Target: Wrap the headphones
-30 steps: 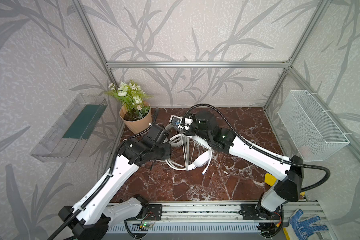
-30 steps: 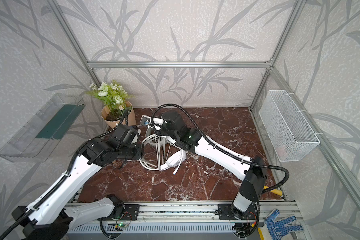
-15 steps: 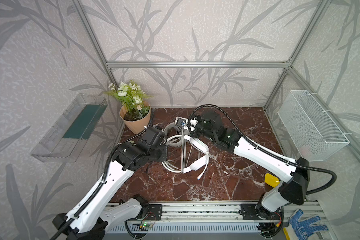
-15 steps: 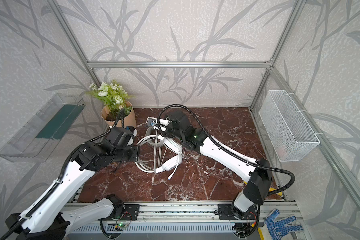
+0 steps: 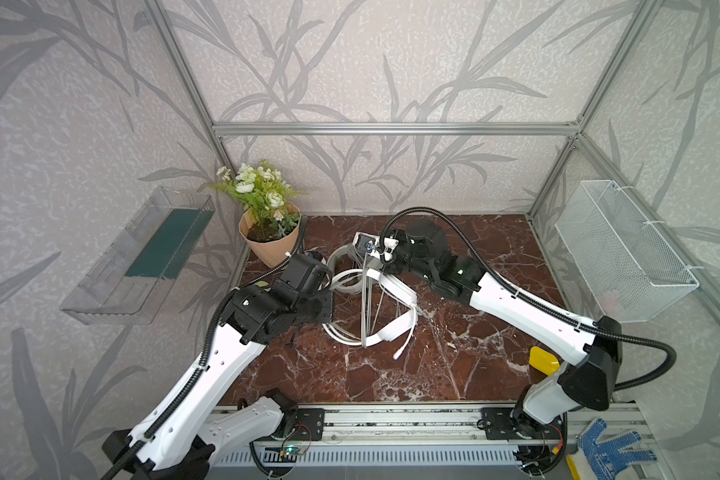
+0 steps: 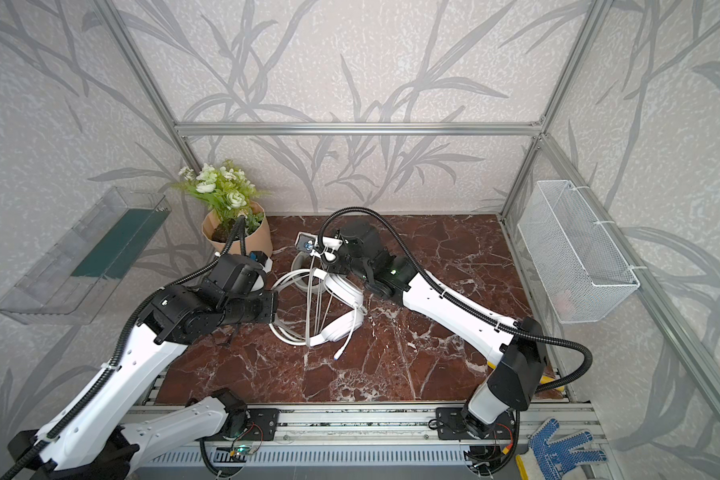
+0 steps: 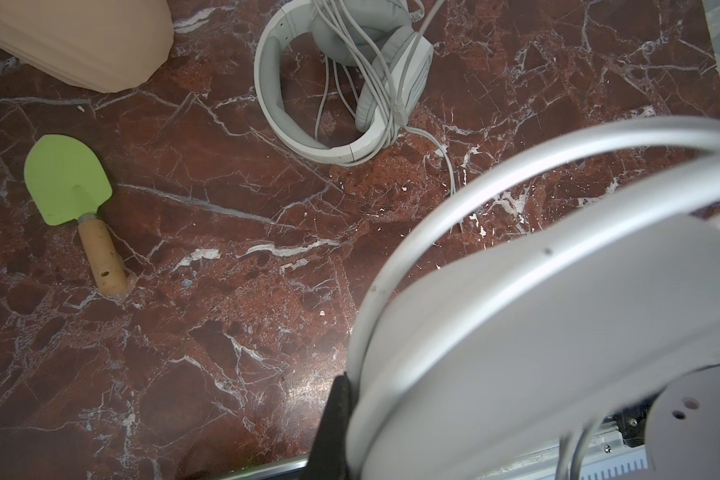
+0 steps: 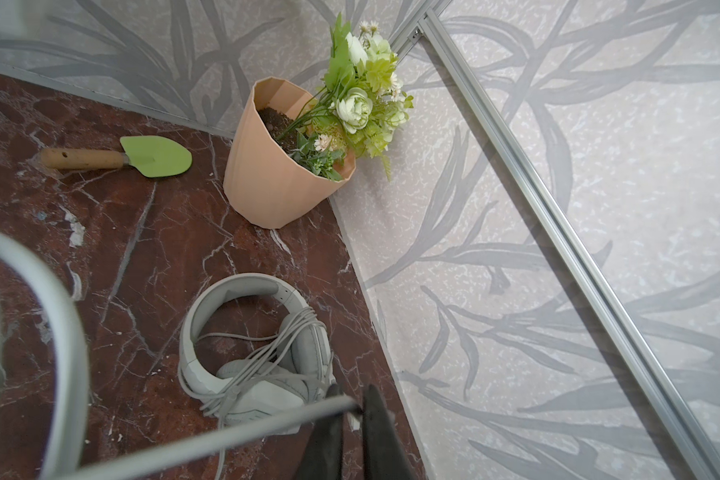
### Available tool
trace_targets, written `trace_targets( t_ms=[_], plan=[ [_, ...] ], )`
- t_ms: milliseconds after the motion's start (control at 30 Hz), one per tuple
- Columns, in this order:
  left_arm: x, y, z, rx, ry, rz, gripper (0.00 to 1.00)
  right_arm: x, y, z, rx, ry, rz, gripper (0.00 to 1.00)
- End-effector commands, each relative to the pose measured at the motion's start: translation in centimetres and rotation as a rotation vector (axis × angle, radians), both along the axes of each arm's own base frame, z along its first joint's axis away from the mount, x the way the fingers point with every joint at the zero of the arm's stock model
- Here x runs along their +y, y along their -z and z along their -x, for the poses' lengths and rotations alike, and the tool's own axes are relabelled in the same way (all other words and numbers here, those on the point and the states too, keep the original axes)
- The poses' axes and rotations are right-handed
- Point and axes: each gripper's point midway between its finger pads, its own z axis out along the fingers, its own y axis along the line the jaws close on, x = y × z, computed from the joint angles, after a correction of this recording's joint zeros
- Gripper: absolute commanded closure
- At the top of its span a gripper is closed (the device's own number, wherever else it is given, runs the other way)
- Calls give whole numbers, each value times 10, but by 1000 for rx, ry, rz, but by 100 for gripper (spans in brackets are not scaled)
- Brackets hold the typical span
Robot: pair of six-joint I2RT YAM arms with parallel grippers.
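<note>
Reaching from 7 o'clock, left tool [image 5: 329, 299] clamps the white headset [image 5: 391, 330] at desk [image 5: 454, 365] centre; from 4 o'clock, right tool [image 8: 352, 419] pinches its cable [image 8: 225, 440], jaws narrow, near grey headset [image 8: 233, 291] at 12 o'clock.

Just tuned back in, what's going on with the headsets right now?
Both arms are on the white headset. The left pincer grips the headset itself, while the right pincer pinches its cable and holds the strands taut above it. The grey headset lies near the pot, cable already wound round it.
</note>
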Motion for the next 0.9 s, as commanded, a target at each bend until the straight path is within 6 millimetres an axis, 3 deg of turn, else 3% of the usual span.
trace_targets(
  t_ms=[0, 200, 367, 533, 733, 867],
  plan=[
    [-6, -29, 3, -69, 23, 76, 100, -15, -10, -11, -18, 67, -27, 82],
    [-3, -28, 0, -75, 5, 58, 100, -18, -15, -11, -24, 73, -35, 74],
    [7, -32, -3, -93, -47, 29, 100, -23, -12, -9, -12, 69, -36, 55],
    [11, -39, -6, -114, -61, 18, 100, -28, -6, -12, -1, 90, -34, 50],
    [11, -39, -6, -99, -57, 4, 100, -46, -28, -18, -7, 142, -167, 36],
    [12, -39, -6, -97, -61, -4, 100, -69, -46, -24, -17, 211, -275, 24]
  ],
)
